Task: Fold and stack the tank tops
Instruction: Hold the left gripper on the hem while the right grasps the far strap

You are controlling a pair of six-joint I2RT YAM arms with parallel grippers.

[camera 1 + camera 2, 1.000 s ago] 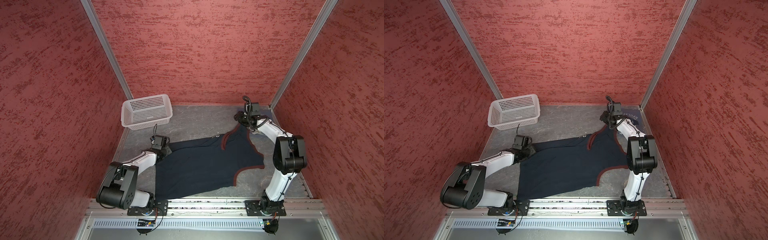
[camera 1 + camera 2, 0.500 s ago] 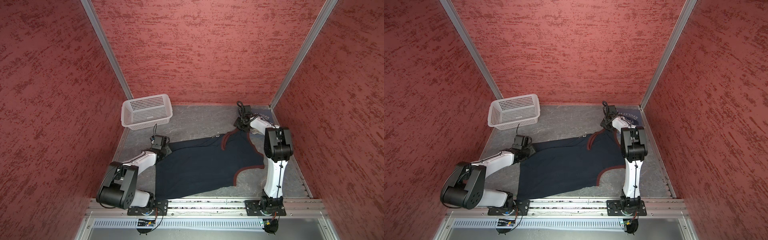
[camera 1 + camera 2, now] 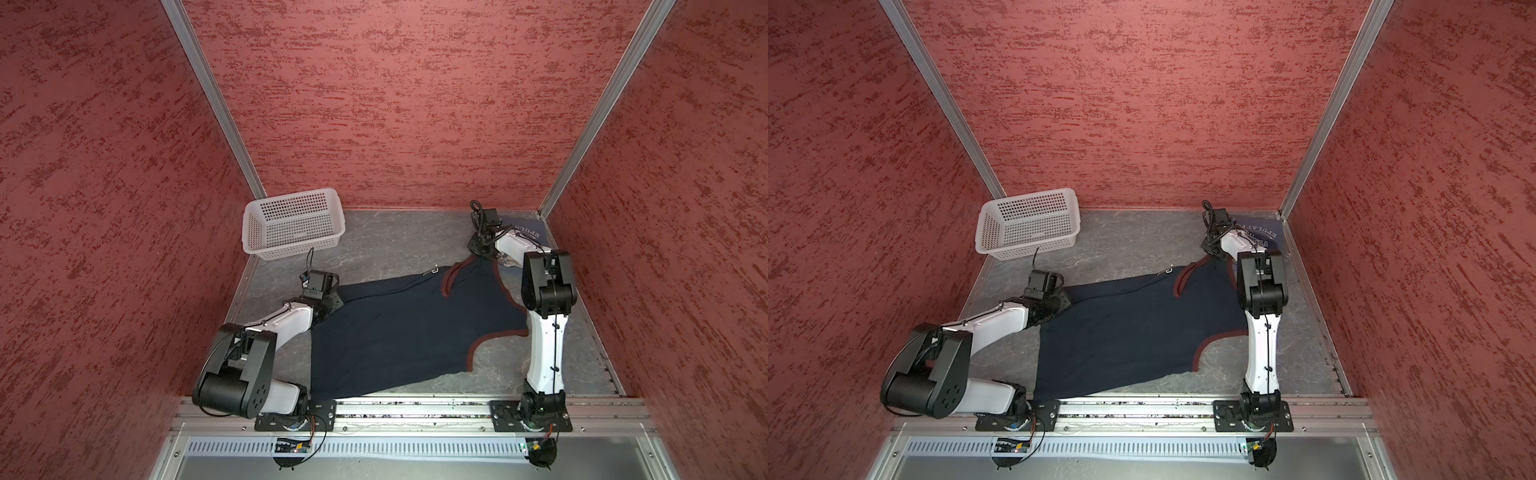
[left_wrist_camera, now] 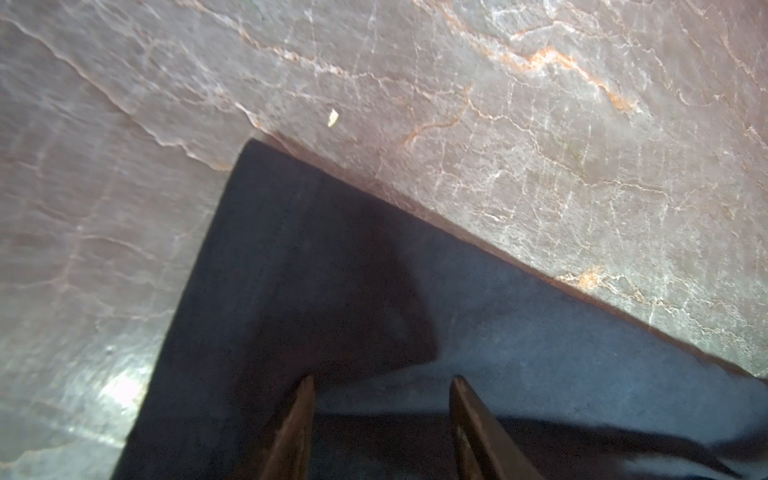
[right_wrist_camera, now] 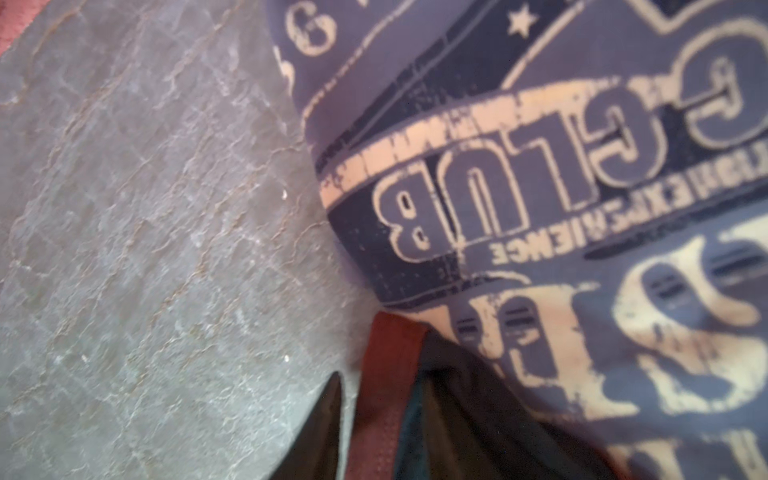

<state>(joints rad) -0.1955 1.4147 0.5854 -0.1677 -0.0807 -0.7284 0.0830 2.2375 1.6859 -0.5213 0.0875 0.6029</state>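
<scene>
Navy top (image 3: pixel 407 328) flat mid-table (image 3: pixel 395 237), near edge at front rail (image 3: pixel 415 409); bare room far-centre, front-R. Maroon trim, few creases. Blue top (image 3: pixel 527 227), printed, far-R corner. L gripper (image 4: pixel 382 382) spread over hem corner (image 4: pixel 266 178). R gripper (image 3: pixel 478 251) at strap (image 5: pixel 386 374); grip unclear. Basket (image 3: pixel 291 246) far-L.

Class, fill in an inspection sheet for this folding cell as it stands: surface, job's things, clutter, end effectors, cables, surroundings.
Surface: grey stone-look table.
Job's things: navy tank top spread mid-table; grey-blue tank top in far right corner.
Clutter: white basket far left; pale fleck.
End effectors: left end effector open over navy hem corner; right end effector at maroon strap, grip unclear.
Cables: black lead loops up behind each end effector.
Surroundings: red textured walls.
</scene>
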